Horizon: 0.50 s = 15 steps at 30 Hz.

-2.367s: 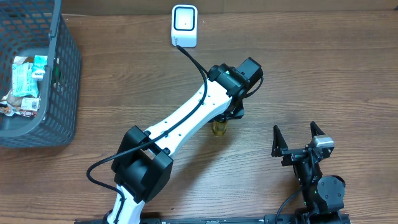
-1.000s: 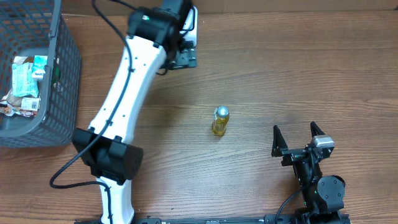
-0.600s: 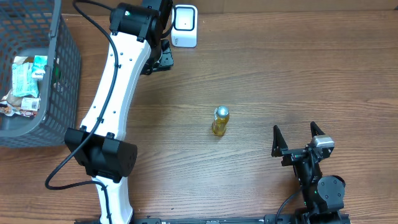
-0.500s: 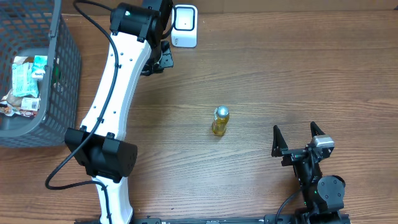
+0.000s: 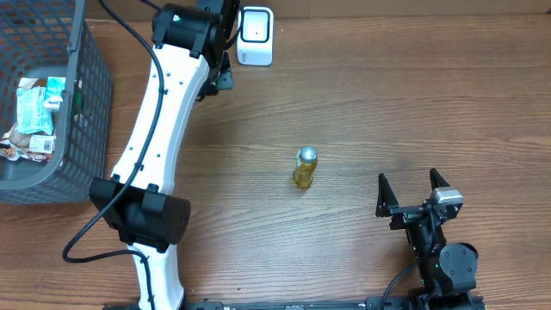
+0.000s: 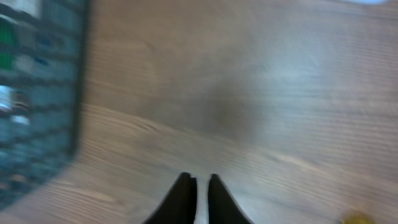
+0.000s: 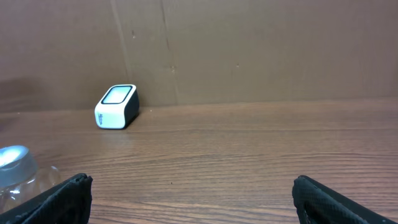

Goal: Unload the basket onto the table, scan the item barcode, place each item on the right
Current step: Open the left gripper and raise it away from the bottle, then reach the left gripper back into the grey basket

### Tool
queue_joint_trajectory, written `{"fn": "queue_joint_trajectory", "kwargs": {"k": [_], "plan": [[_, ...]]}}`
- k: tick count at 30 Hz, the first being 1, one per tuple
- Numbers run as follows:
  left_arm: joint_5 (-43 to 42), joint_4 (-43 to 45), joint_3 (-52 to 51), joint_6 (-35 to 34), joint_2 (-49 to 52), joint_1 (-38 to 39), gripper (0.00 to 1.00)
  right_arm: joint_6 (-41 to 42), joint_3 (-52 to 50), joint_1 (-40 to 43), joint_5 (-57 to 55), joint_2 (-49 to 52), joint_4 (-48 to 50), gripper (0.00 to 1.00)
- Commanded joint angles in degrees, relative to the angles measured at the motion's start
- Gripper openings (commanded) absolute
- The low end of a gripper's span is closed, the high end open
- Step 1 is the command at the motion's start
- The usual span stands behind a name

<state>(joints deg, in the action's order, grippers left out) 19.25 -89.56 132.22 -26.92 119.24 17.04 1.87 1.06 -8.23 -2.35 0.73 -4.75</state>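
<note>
The wooden table fills the overhead view. The white left arm reaches from the near edge to the far left part of the table, and its wrist sits just left of the scanner. The left gripper is clenched: its two dark fingers stand almost together with only a sliver between them, and they grasp nothing. The wrist picture is blurred. A grey mesh basket stands at the far left with wrapped packets inside. The right gripper rests near the right edge, released, its fingers spread wide and empty. The white scanner sits at the far edge. The small yellow bottle with a silver cap stands upright mid-table, well apart from both grippers and from the scanner.
</note>
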Motion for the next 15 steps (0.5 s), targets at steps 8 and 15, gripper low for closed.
{"fn": "queue_joint_trajectory", "kwargs": {"k": [8,15], "plan": [[16.79,4.13,24.81,6.82,-1.95,-5.35,0.72,-0.24,-0.61,0.37,0.11,-0.57,0.13,1.00],[8.33,5.57,30.14,7.23,-1.92,-18.82,0.88,-0.24,-0.61,0.37,0.11,-0.57,0.13,1.00]]}}
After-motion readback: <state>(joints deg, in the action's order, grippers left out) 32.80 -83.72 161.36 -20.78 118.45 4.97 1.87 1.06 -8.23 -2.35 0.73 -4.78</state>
